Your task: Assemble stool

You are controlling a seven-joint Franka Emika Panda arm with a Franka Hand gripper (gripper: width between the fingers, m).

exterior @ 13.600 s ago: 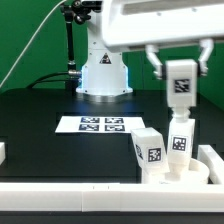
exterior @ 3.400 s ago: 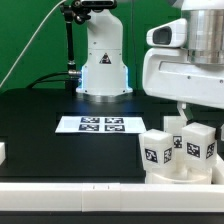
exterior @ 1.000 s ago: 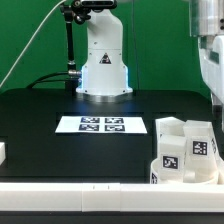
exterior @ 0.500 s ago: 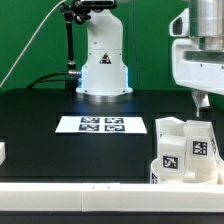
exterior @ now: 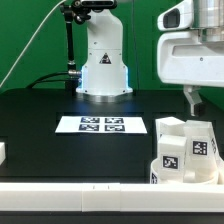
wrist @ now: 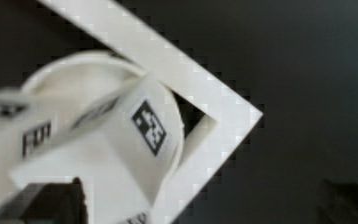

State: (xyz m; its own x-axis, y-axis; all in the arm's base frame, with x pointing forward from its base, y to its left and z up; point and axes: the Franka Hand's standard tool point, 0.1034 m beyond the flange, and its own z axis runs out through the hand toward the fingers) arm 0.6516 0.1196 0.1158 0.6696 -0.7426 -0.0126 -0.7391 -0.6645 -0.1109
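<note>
The white stool (exterior: 186, 150) stands upside down at the exterior view's lower right, its blocky tagged legs (exterior: 170, 146) upright on the round seat (exterior: 185, 176). It sits against a white corner rail. My gripper (exterior: 202, 100) hangs above and just behind the legs, apart from them, jaws apart and empty. In the wrist view the round seat (wrist: 78, 80) and a tagged leg (wrist: 149, 125) lie below my gripper (wrist: 194, 208), inside the white corner rail (wrist: 220, 95). Two dark fingertips show at the frame's edge.
The marker board (exterior: 100, 125) lies flat mid-table in front of the robot base (exterior: 103, 65). A white rail (exterior: 70, 192) runs along the front edge. A small white block (exterior: 3, 152) sits at the exterior view's left edge.
The arm has drawn back toward the right of the exterior view, above the stool. The leg my gripper held now stands on the stool with the others.
</note>
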